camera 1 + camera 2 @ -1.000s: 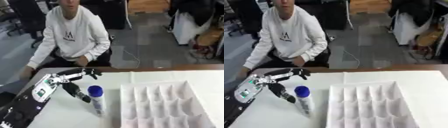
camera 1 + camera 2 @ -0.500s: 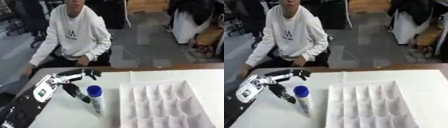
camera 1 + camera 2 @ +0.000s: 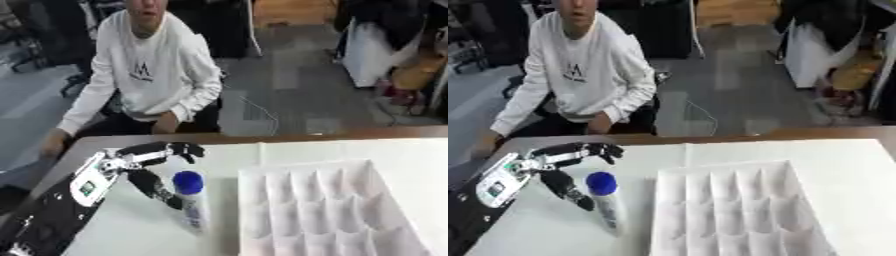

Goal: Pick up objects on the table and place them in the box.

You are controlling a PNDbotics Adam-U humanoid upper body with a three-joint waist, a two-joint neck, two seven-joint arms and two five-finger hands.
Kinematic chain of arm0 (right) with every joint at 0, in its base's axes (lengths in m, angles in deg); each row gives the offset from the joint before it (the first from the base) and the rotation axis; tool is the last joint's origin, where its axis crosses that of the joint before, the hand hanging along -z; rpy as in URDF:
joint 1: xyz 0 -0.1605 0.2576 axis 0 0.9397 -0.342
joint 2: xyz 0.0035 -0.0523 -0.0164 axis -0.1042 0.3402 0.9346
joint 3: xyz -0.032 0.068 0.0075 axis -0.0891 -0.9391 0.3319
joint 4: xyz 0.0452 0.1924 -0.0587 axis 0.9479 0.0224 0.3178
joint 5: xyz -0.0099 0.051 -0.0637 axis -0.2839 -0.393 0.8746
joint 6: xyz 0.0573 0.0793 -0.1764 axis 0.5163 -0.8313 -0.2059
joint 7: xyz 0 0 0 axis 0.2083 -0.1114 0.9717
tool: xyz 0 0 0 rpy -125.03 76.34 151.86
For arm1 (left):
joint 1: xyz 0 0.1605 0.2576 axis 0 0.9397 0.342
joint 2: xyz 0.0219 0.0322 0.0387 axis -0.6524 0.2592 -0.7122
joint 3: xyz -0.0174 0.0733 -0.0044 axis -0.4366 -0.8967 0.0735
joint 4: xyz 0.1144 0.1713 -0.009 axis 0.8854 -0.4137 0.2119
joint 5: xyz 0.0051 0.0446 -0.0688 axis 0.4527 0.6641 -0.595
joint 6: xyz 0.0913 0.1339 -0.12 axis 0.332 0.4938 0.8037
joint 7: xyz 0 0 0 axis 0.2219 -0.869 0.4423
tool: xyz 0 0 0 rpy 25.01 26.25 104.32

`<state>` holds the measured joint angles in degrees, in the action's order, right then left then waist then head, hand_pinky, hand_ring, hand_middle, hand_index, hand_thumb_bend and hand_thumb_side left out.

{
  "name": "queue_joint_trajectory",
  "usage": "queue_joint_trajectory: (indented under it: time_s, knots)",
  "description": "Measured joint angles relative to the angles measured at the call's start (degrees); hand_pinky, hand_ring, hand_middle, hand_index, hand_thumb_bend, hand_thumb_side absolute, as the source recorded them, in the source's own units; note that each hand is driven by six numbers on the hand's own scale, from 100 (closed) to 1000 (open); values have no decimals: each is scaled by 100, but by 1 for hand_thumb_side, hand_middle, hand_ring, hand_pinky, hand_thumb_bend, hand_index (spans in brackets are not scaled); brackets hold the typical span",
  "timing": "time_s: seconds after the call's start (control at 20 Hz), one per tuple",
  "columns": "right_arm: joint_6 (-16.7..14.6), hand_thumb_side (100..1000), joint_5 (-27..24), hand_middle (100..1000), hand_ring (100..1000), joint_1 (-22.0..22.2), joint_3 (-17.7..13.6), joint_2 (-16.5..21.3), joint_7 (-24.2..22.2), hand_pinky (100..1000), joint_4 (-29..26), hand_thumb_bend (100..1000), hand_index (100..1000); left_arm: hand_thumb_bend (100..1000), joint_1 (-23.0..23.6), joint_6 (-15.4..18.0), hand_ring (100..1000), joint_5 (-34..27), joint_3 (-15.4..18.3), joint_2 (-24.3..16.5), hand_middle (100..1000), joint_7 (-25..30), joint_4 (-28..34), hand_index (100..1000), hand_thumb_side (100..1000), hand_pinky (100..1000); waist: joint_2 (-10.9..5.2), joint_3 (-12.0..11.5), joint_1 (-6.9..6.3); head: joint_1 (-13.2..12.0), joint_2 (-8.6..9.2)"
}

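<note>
Left of the divided white box (image 3: 332, 210): left hand (image 3: 131, 162) with fingers stretched out and released, thumb angled down just beside the blue-capped bottle (image 3: 191, 200), grasping nothing. Bottle standing on the white table (image 3: 114, 235), cap on top, probably poised for a pinch. Right hand nowhere visible.
</note>
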<state>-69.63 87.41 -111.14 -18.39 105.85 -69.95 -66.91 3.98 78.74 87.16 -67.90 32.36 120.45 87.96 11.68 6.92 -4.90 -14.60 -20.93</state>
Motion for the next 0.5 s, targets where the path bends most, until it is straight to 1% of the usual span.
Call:
queue_joint_trajectory:
  time_s: [0.5]
  knots:
    - [0,837,-4,488,553,-31,0,-1,0,475,0,612,583,1000,-14,-112,835,4,-85,148,1000,130,-102,966,585,956,0,32,-1,0,0]
